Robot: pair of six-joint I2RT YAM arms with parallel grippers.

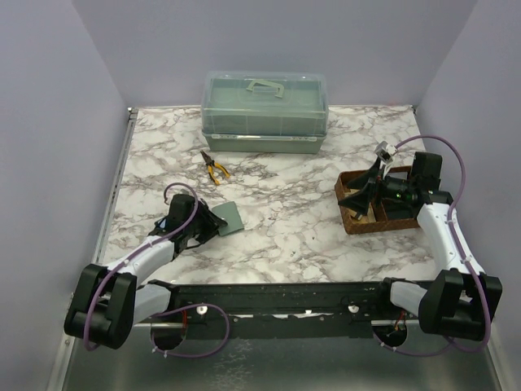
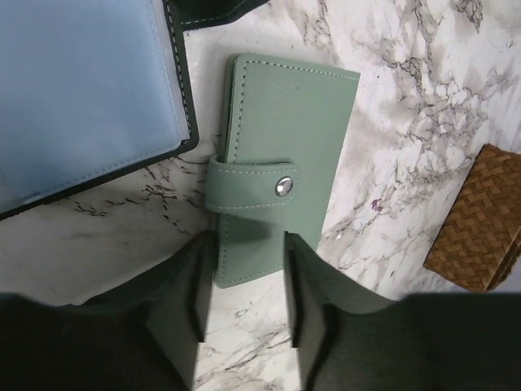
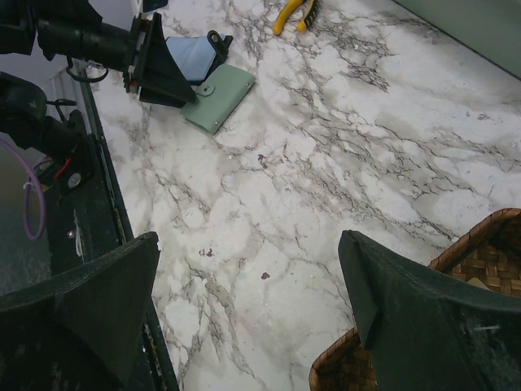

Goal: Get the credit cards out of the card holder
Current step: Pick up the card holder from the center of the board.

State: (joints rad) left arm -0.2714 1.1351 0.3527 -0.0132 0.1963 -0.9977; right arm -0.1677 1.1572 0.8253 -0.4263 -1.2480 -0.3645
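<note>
The card holder (image 2: pixel 281 155) is a grey-green wallet lying flat on the marble table, folded shut with its snap strap fastened. It also shows in the top view (image 1: pixel 230 217) and the right wrist view (image 3: pixel 220 98). No credit cards are visible. My left gripper (image 2: pixel 244 314) is open and low over the table, with the holder's near end between its fingertips (image 2: pixel 186 305). In the top view the left gripper (image 1: pixel 207 225) sits at the holder's left edge. My right gripper (image 3: pixel 252 301) is wide open and empty, held above the brown basket's left side (image 1: pixel 364 189).
A black-framed blue panel (image 2: pixel 81 90) lies just left of the holder. A brown divided basket (image 1: pixel 355 221) stands at the right under the right arm. A green lidded box (image 1: pixel 264 110) stands at the back. Yellow-handled pliers (image 1: pixel 216 168) lie in front of it.
</note>
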